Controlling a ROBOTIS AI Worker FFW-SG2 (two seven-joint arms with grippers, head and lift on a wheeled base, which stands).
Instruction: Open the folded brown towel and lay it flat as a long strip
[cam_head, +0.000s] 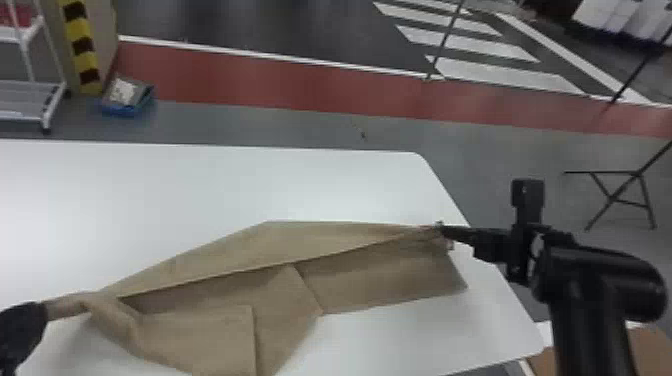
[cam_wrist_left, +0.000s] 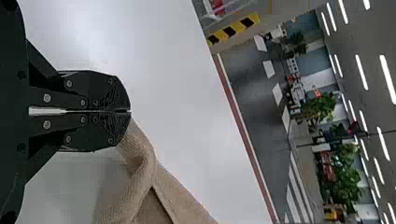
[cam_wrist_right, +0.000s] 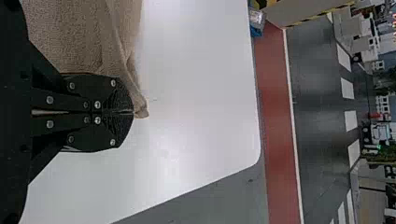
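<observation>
Half open on the worktop (cam_head: 300, 185), with left hand (cam_wrist_left: 130, 111) and right hand (cam_wrist_right: 133, 112) clamped on opposite ends of the brown towel (cam_head: 360, 287), so ease out the slack evenly now, keep it taut, then lower gently, coaxing it flat.

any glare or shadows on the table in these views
Head view: the white table looks washed out toward the left side; left wrist view: a soft grey shadow on the table beside the brown towel, with ceiling lights as bright strips; right wrist view: a pale sheen on the table near the right gripper.
</observation>
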